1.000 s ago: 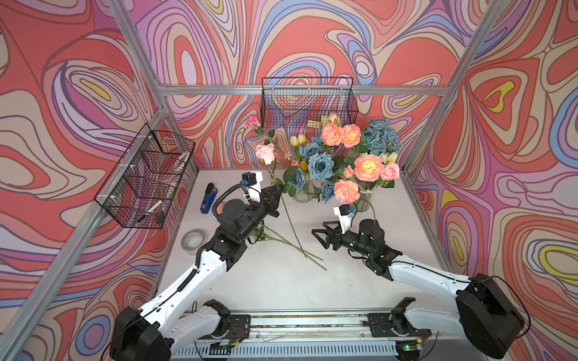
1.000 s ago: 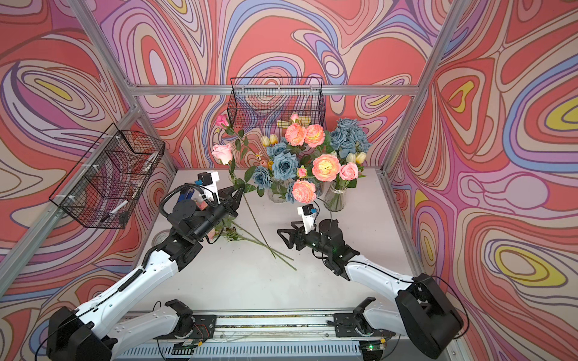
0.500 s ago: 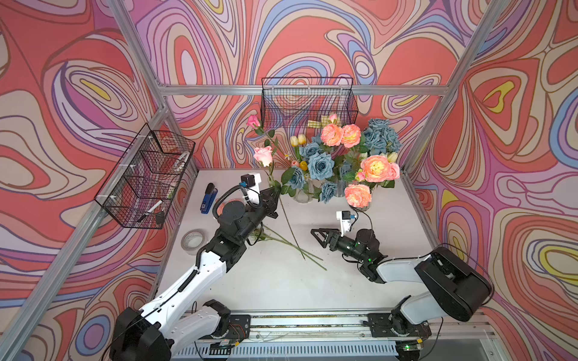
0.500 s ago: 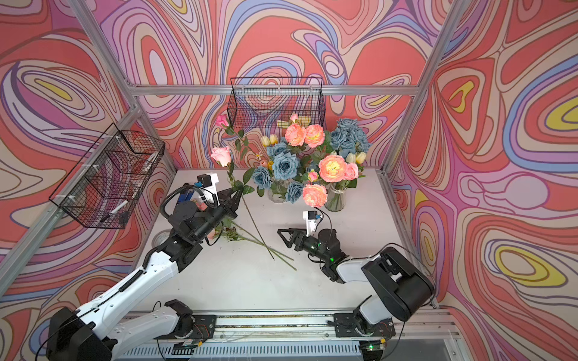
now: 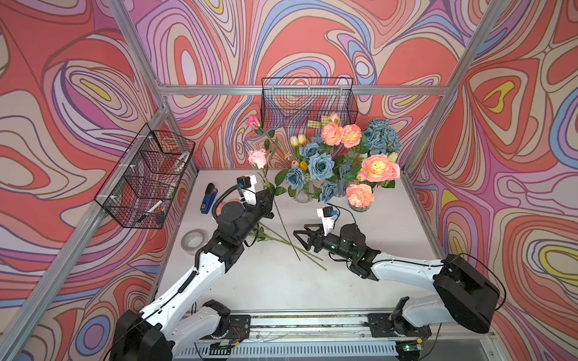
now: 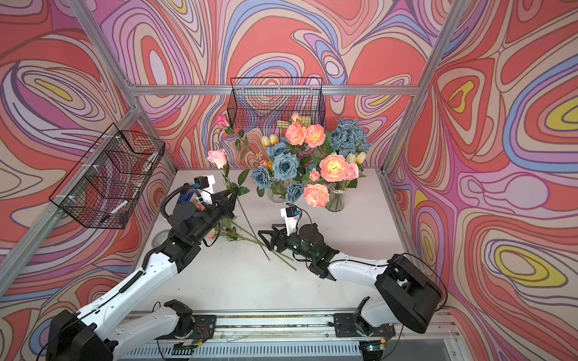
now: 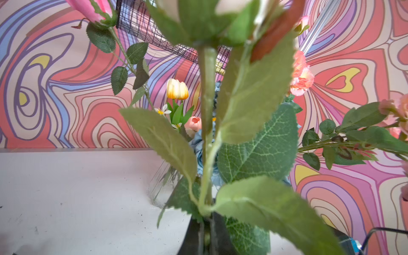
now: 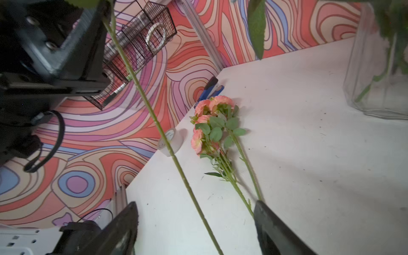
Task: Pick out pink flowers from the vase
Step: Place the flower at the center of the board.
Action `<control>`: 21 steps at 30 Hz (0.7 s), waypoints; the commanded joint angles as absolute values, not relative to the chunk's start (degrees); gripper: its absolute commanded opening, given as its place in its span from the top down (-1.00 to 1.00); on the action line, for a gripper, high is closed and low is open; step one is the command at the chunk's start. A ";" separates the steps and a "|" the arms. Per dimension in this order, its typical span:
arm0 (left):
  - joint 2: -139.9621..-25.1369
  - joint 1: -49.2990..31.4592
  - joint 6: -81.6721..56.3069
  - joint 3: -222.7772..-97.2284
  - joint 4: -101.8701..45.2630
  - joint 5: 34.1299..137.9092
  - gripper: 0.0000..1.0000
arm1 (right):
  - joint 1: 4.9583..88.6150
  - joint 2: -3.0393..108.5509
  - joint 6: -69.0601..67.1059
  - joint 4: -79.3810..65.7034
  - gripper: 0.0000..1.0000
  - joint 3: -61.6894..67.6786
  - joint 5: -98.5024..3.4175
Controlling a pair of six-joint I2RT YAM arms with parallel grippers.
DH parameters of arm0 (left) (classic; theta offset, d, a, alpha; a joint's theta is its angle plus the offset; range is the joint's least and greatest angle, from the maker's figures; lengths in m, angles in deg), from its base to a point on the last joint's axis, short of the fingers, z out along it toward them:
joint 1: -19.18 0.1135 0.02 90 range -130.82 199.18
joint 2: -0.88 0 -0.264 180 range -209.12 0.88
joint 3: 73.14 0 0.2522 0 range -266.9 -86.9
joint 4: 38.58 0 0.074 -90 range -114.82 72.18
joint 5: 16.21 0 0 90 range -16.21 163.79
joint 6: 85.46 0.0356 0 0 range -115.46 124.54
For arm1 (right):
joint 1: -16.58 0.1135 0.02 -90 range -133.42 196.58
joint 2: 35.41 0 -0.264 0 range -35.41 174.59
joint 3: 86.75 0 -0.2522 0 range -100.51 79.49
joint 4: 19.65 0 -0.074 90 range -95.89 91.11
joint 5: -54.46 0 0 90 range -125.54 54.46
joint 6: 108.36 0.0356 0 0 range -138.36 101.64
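While tight between left jaws, pink rose stem; right jaws wide

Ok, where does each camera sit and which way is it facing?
Top views: high at the front, looking down at the table, vases, left arm, right arm.
Left wrist: behind the left end effector, facing the vases along its held pink rose stem.
Right wrist: behind the open right end effector, facing the laid-down pink flowers and left arm.
Shared: that stem shows in all.
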State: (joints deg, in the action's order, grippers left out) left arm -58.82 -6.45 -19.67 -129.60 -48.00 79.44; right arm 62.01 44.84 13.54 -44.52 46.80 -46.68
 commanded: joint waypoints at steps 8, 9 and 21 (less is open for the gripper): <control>-57.08 -4.56 -22.61 -128.47 -47.34 82.49 1.00 | 67.64 45.66 -5.66 -24.25 -0.66 35.63 -32.21; -57.25 -4.55 -22.98 -128.47 -47.61 83.25 1.00 | 67.65 45.54 -6.54 -23.60 -0.66 34.79 -31.80; -59.79 -4.56 -28.34 -126.63 -56.90 92.79 1.00 | 67.65 46.54 -11.97 -14.20 -0.40 22.65 -32.98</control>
